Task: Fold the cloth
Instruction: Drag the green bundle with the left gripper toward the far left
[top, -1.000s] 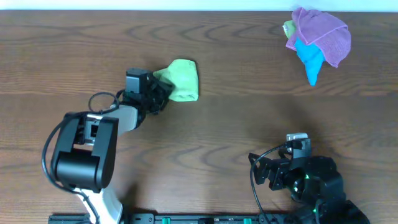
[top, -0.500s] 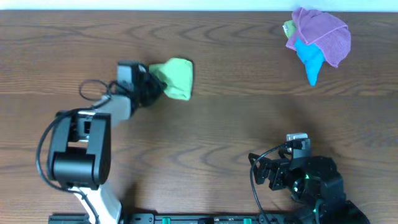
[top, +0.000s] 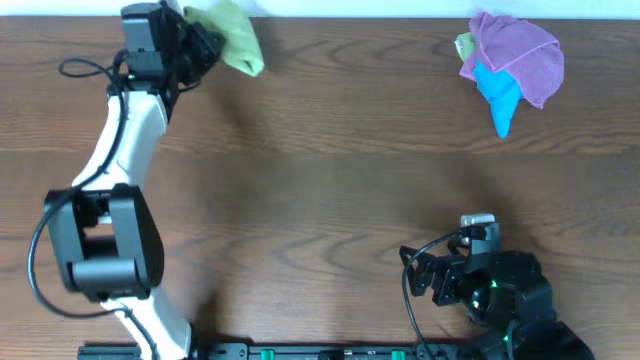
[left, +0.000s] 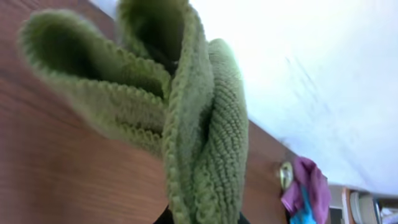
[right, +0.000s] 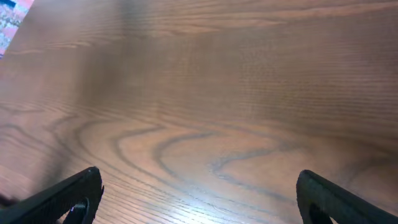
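One green cloth (left: 205, 124) — bunched, thick doubled folds

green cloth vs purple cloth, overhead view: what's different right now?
The green cloth is gripped by the left gripper at the far left of the table; the purple cloth lies free at the far right, no gripper near. The green cloth is alone, doubled into a compact bundle; the purple cloth is crumpled over a blue cloth. Shared: both are towel-like and near the table's far edge.
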